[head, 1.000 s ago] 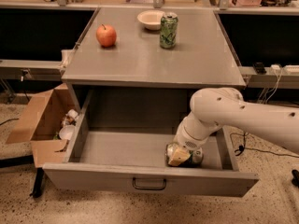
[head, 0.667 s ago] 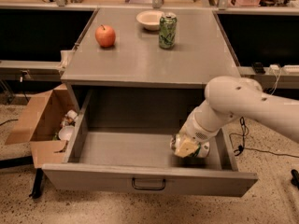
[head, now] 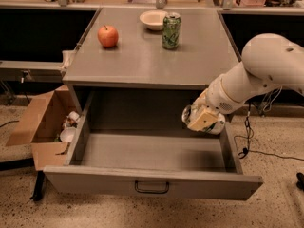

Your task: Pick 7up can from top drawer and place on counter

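Note:
The top drawer [head: 118, 177] is pulled open, its inside bare, with a dark wire handle [head: 152, 188] on its front panel. My gripper [head: 203, 119] hangs above the drawer's right rear part, just below the front edge of the counter [head: 142, 61]. It is shut on the 7up can [head: 218, 126], whose white and green sides show on either side of the tan fingers. The can is lifted off the drawer floor. The white arm reaches in from the right.
On the counter stand a red apple [head: 108, 36], a white bowl [head: 153, 19] and a darker green patterned can [head: 171, 31]. A cardboard box [head: 40, 122] with trash sits on the floor to the left. A cable [head: 247, 141] hangs at the right.
The gripper has risen from the drawer floor with the can in it and moved right, up toward the counter's edge. The arm has swung higher.

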`<control>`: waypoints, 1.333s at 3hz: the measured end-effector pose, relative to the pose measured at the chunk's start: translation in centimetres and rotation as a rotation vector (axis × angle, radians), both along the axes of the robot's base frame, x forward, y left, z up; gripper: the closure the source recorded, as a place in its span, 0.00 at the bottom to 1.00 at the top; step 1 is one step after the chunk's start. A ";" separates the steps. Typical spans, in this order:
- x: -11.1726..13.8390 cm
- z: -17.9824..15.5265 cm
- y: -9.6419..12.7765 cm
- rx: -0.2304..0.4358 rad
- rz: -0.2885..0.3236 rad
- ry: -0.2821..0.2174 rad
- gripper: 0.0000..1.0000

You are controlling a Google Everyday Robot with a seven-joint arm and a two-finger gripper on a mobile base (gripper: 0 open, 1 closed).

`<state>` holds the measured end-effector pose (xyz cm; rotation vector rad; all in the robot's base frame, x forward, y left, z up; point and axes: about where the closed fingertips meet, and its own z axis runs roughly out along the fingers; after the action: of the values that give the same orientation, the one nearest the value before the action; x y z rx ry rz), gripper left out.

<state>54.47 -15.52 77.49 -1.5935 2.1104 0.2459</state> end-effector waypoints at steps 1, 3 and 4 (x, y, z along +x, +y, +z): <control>0.3 0.6 0.1 -0.009 0.000 -0.007 1.00; 5.4 7.3 0.3 -0.108 -0.016 -0.081 1.00; 8.7 11.1 1.5 -0.114 -0.012 -0.122 1.00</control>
<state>63.21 -14.00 88.62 -1.6160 2.0722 0.0232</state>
